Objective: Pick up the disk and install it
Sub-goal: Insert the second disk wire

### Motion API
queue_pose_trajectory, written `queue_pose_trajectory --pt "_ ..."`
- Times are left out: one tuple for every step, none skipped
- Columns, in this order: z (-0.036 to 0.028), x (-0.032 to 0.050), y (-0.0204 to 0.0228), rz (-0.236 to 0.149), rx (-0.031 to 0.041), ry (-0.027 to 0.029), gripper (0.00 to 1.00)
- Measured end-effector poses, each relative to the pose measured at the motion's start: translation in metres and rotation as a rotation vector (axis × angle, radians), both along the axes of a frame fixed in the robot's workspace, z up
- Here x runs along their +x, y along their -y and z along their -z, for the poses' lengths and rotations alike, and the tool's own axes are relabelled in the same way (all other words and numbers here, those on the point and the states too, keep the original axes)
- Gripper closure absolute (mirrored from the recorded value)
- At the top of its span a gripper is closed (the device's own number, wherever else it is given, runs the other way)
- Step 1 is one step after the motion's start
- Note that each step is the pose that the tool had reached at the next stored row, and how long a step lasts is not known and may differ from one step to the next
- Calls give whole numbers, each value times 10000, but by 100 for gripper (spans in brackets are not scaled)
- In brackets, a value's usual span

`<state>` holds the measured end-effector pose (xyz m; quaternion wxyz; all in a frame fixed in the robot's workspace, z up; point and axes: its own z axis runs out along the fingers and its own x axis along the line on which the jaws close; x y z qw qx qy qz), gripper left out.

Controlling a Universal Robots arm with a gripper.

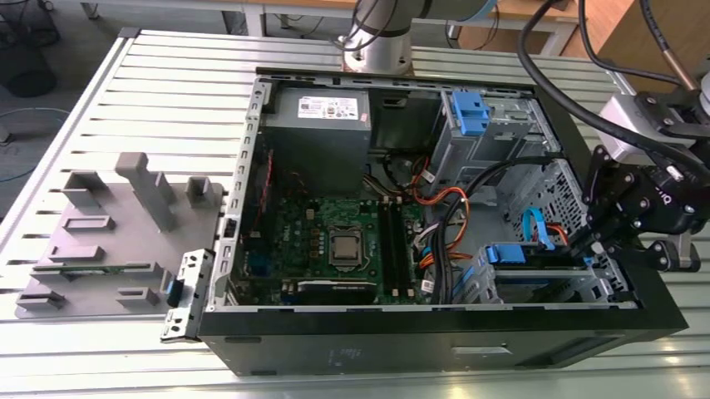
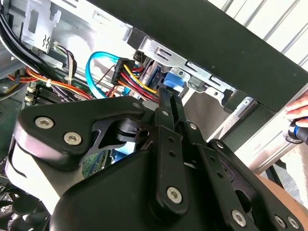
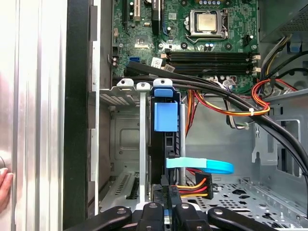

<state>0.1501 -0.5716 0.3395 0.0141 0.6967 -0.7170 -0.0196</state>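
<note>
An open computer case (image 1: 444, 341) lies on its side on a slatted metal table (image 1: 166, 108), its black walls framing everything inside. At the far end of the case sits a grey power-supply box (image 1: 319, 125); below it in the exterior view spreads the green circuit board (image 1: 332, 241) with its square silver processor (image 1: 346, 247). Toward the exterior view's right, a tall metal cage (image 1: 488, 133) carries a blue plastic clip (image 1: 471, 112), and black cables (image 1: 488, 179) sweep across the case beside bundles of orange, red and yellow wires (image 1: 444, 208).

The robot arm's black gripper (image 1: 608, 239) hangs at the case's wall on the exterior view's right, just above a small drive bay (image 1: 533, 278) near the front corner. The disk (image 3: 163, 139) stands on edge inside that bay — its blue bracket (image 3: 165, 117) faces up, and a light-blue flat cable (image 3: 199, 165) curls off beside it with a black plug of coloured wires close by.

In the first wrist view the fingers (image 3: 172, 199) sit drawn close together, side by side right at the disk's end; whether they pinch its edge or merely touch it, I cannot tell. The second wrist view shows the gripper's linkage (image 2: 163, 144) pointing at the same blue bracket (image 2: 174, 79).

Off the case on the exterior view's left, a grey fixture (image 1: 111, 241) with upright blocks rests on the table. A person's fingertips (image 3: 5, 185) show at the table's edge in the first wrist view.
</note>
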Motion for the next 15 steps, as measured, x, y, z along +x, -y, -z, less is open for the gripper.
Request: queue_pose_trajectory --pt "1 0 0 0 0 0 84" --pt "1 0 1 0 0 0 84" --pt "1 0 1 -1 0 0 84" --pt "2 0 1 -1 1 -1 84" --pt "2 0 1 0 1 0 84" --pt "2 0 2 0 0 0 84" --pt "2 0 2 -1 1 0 84" --pt "3 0 2 0 1 0 84" --pt "4 0 2 0 3 0 83" --pt "4 0 2 0 2 0 83" --pt "4 0 2 0 2 0 83" --pt "4 0 2 0 2 -1 76" --pt "4 0 2 0 1 0 76" --pt "4 0 2 -1 1 0 76" --pt "4 0 2 0 -1 0 76"
